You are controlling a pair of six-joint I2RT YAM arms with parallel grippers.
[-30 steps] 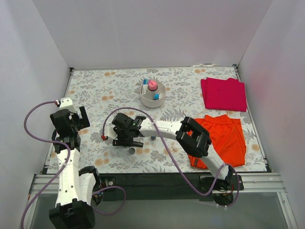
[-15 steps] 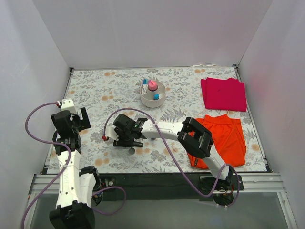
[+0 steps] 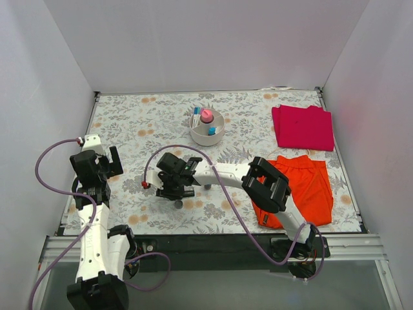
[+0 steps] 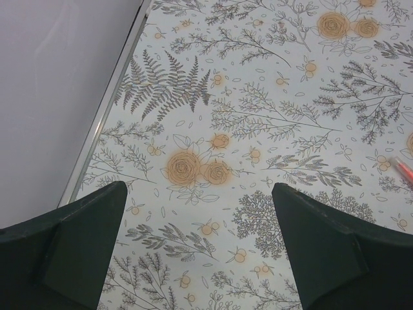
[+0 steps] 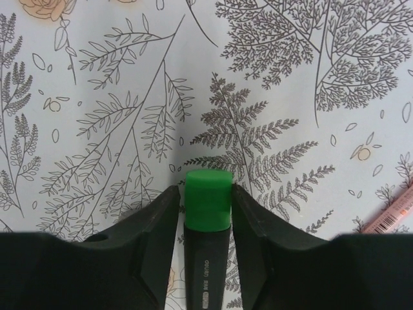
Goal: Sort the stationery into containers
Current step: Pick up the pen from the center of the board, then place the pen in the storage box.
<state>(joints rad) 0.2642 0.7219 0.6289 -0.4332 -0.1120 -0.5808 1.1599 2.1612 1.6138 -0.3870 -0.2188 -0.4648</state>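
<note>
My right gripper [image 5: 206, 191] is closing around a black marker [image 5: 206, 265] with a green cap [image 5: 208, 197], lying on the flowered table; in the top view the gripper [image 3: 173, 191] is left of centre. An orange-pink pen [image 5: 391, 212] lies on the table to its right. The round off-white bowl [image 3: 217, 135] at the back centre holds a pink-capped bottle [image 3: 206, 115] and blue-capped items. My left gripper [image 3: 106, 164] is open and empty over the left of the table, its jaws wide apart [image 4: 199, 187]. The pen's tip [image 4: 405, 172] shows at that view's right edge.
A folded magenta cloth [image 3: 302, 126] lies at the back right and a folded orange cloth [image 3: 297, 188] at the front right. A small grey round thing [image 3: 178, 204] and a small blue thing [image 3: 207, 186] lie near my right gripper. White walls enclose the table.
My right gripper has shifted a little to the right. The left arm has barely moved.
</note>
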